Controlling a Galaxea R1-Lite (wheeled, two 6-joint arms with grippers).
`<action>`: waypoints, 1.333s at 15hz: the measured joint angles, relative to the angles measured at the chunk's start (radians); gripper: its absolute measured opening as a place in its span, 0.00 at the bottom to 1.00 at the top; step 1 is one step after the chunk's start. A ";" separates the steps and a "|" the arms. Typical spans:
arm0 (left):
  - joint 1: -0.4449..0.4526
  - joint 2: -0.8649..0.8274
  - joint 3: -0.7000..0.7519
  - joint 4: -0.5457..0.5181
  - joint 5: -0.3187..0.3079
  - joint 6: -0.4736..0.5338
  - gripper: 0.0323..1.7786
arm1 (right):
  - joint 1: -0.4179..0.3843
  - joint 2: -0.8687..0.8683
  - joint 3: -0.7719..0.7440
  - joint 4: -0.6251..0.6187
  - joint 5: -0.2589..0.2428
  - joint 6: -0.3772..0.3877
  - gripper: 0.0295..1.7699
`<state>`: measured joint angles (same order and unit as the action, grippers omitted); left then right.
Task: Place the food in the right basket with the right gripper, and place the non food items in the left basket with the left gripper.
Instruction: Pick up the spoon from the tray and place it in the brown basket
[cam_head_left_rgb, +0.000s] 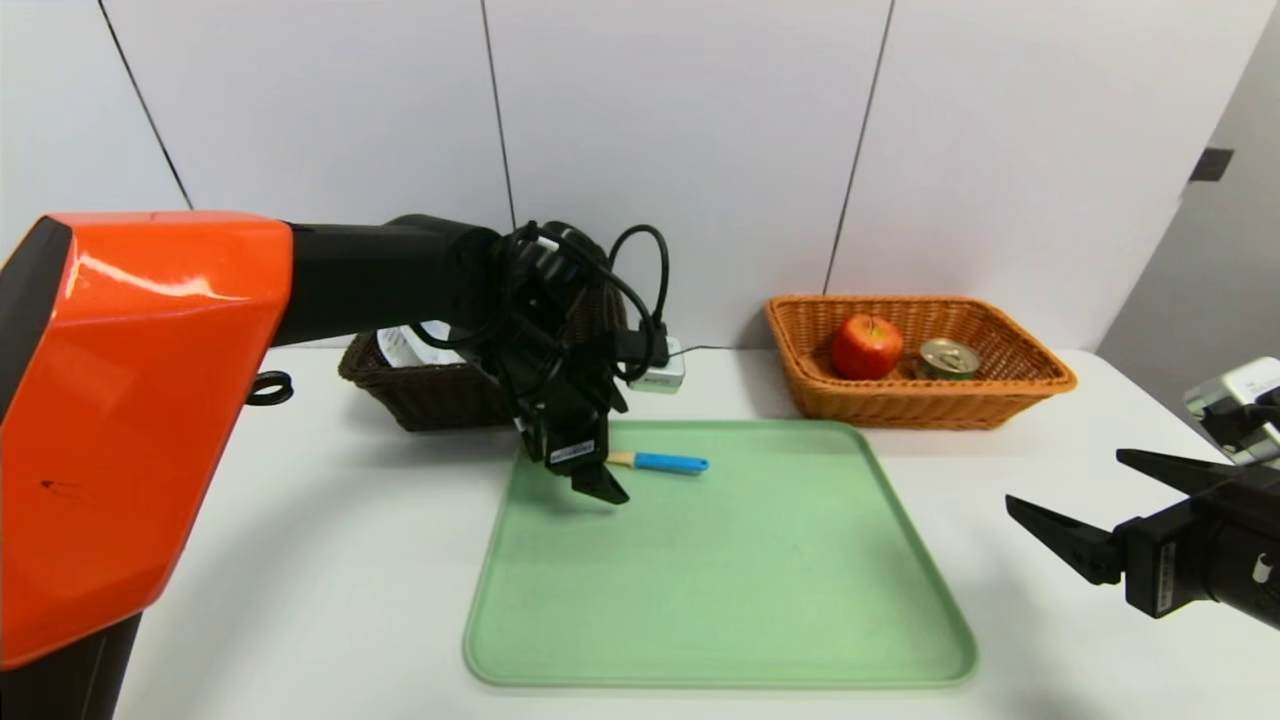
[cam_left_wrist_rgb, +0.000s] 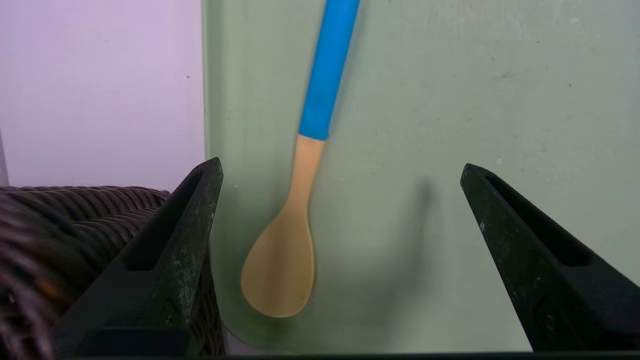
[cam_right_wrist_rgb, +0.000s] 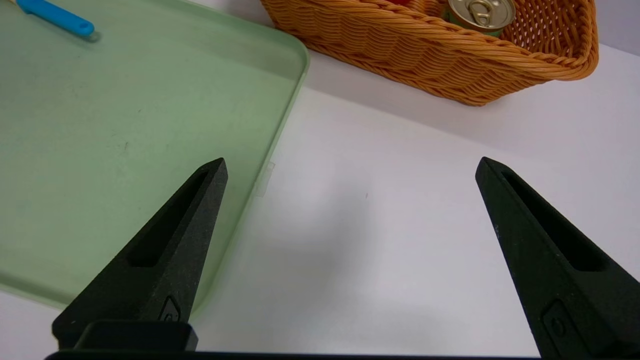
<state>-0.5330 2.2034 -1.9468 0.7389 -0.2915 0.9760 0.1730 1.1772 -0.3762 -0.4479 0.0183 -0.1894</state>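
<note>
Right side: apple (cam_head_left_rgb: 866, 346), tin (cam_head_left_rgb: 948, 360) inside orange basket (cam_head_left_rgb: 930, 408). Left of centre: our left gripper (cam_left_wrist_rgb: 341, 161), jaws wide, above spoon (cam_left_wrist_rgb: 300, 200) on tray (cam_head_left_rgb: 720, 580); spoon left to basket. Far right: right gripper (cam_right_wrist_rgb: 351, 159) wide, idle.

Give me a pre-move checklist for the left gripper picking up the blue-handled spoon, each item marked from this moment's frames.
1. Left gripper open and holding nothing: ok
2. Spoon lying on the green tray, near the corner beside the dark basket: ok
3. Spoon within the jaws' grip: not ok, it lies on the tray below them
4. Apple and tin in the orange basket: ok
5. Right gripper clear of the tray, off to its right: ok
6. Everything inside the dark basket visible: not ok, the left arm blocks part of it
</note>
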 joint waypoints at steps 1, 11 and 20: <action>0.000 -0.006 0.020 0.002 0.000 0.000 0.95 | 0.000 0.001 -0.001 0.000 0.000 -0.001 0.97; 0.001 -0.067 0.210 -0.139 0.007 -0.007 0.95 | 0.024 0.002 -0.003 0.000 -0.002 -0.001 0.97; -0.022 -0.017 0.143 -0.164 0.003 -0.016 0.95 | 0.028 0.005 -0.001 0.000 -0.001 0.001 0.97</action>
<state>-0.5547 2.1864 -1.8036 0.5753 -0.2881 0.9602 0.2006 1.1826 -0.3777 -0.4479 0.0168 -0.1885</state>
